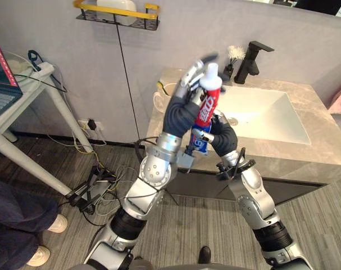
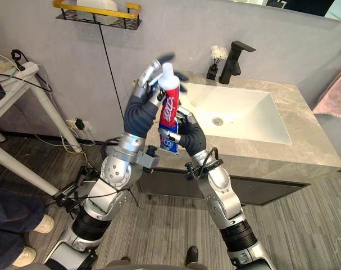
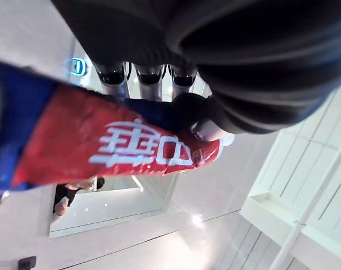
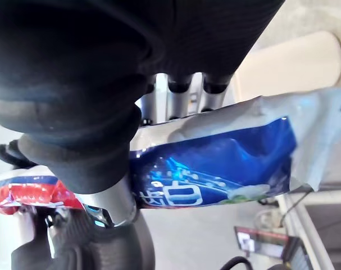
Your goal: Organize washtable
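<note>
Because the right hand grips it, the toothpaste tube (image 1: 207, 104) stands almost upright in the air before the washtable (image 1: 308, 104). Its long axis is vertical, white cap up and flat crimped end down. The tube is red with white print in its upper half and blue toward the crimp. The left hand (image 1: 186, 85) is opening its fingers to let go of the red part just under the cap. The right hand (image 1: 222, 133) pinches the blue lower end. Behind them lie the white sink (image 1: 260, 115), a black faucet (image 1: 253, 59) and a pale cup (image 1: 163, 94).
</note>
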### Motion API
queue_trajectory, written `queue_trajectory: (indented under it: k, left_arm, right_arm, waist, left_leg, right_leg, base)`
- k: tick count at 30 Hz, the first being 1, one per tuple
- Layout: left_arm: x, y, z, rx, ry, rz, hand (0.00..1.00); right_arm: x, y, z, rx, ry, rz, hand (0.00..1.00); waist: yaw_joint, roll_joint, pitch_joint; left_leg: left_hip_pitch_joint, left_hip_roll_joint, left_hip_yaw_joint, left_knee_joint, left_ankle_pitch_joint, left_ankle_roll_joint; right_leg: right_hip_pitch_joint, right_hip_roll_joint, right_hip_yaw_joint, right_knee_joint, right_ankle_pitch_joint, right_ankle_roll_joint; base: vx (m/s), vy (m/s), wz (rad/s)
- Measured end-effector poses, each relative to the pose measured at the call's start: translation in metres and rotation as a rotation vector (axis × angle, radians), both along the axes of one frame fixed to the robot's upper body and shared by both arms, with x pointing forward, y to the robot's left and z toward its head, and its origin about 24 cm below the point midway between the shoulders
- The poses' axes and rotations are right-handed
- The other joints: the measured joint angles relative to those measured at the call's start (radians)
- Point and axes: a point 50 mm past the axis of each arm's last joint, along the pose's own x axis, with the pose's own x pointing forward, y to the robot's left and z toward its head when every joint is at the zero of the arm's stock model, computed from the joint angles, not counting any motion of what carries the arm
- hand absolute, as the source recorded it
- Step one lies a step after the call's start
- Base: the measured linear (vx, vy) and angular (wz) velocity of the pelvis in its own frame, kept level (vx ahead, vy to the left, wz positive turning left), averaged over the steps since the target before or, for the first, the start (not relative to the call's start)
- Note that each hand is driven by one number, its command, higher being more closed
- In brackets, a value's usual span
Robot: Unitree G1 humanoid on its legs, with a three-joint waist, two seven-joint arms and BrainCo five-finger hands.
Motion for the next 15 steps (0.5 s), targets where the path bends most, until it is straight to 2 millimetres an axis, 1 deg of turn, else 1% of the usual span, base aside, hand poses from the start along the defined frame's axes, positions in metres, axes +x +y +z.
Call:
queue_trajectory:
  k: [1,2,5,6,8,10,12,15]
  left_arm:
    - [-0.003,0.001,0.011,-0.020,-0.045,0.000,0.00]
    - [-0.003,0.002,0.016,-0.029,-0.064,0.003,0.00]
    - [-0.004,0.001,0.019,-0.033,-0.077,0.000,0.00]
    - [-0.004,0.000,0.024,-0.035,-0.096,-0.004,0.00]
    - [-0.011,0.000,0.040,-0.064,-0.180,-0.026,0.00]
    - [-0.030,0.003,0.062,-0.130,-0.323,-0.065,0.00]
    - [-0.036,0.004,0.067,-0.161,-0.368,-0.082,0.00]
    - [-0.034,0.004,0.066,-0.172,-0.352,-0.088,0.00]
  right_arm:
    - [0.002,-0.002,-0.003,-0.006,0.018,-0.012,1.00]
    - [0.003,-0.003,-0.006,-0.011,0.028,-0.015,1.00]
    - [0.003,-0.003,-0.002,-0.010,0.011,-0.013,1.00]
    - [0.003,-0.005,-0.003,-0.019,0.014,-0.017,1.00]
    - [0.006,-0.006,-0.010,-0.044,0.059,-0.021,1.00]
    - [0.013,-0.009,-0.027,-0.067,0.161,-0.056,1.00]
    - [0.014,-0.011,-0.033,-0.084,0.200,-0.070,1.00]
    - [0.015,-0.012,-0.032,-0.086,0.197,-0.071,1.00]
  waist:
    - [0.000,0.000,0.000]
    - [0.000,0.000,0.000]
    - [-0.003,0.006,-0.003]
    - [-0.001,0.006,-0.004]
    - [-0.001,0.005,-0.004]
    - [0.000,0.006,-0.005]
    - [0.000,0.006,-0.005]
    - [0.000,0.010,-0.022]
  left_leg:
    - [-0.001,0.000,-0.004,0.000,0.000,0.000]
    - [-0.002,0.000,-0.006,0.000,0.000,0.000]
    - [-0.003,-0.001,-0.021,0.000,0.001,0.000]
    - [-0.003,-0.001,-0.028,0.000,0.002,-0.001]
    - [-0.007,-0.002,-0.036,-0.004,0.009,-0.001]
    - [-0.005,-0.007,-0.044,-0.027,0.026,0.001]
    - [-0.003,-0.007,-0.048,-0.035,0.032,0.000]
    - [-0.004,-0.007,-0.049,-0.036,0.034,-0.001]
  right_leg:
    - [0.001,-0.001,-0.004,0.000,0.000,0.000]
    - [0.002,-0.001,-0.007,0.000,-0.001,0.000]
    - [0.010,-0.002,-0.024,0.000,-0.004,0.003]
    - [0.014,-0.002,-0.030,0.000,-0.006,0.003]
    - [0.014,-0.004,-0.039,0.000,-0.006,0.003]
    - [0.014,-0.009,-0.050,0.000,-0.006,0.003]
    - [0.014,-0.009,-0.052,0.000,-0.006,0.003]
    - [0.014,-0.009,-0.052,0.000,-0.006,0.003]
  base:
    - [0.00,0.001,0.08]
    - [0.00,-0.003,0.10]
    - [0.01,-0.008,0.13]
    - [0.01,-0.013,0.17]
    - [-0.01,-0.012,0.15]
    - [-0.02,-0.014,0.16]
    - [-0.02,-0.015,0.07]
    - [0.00,0.000,0.00]
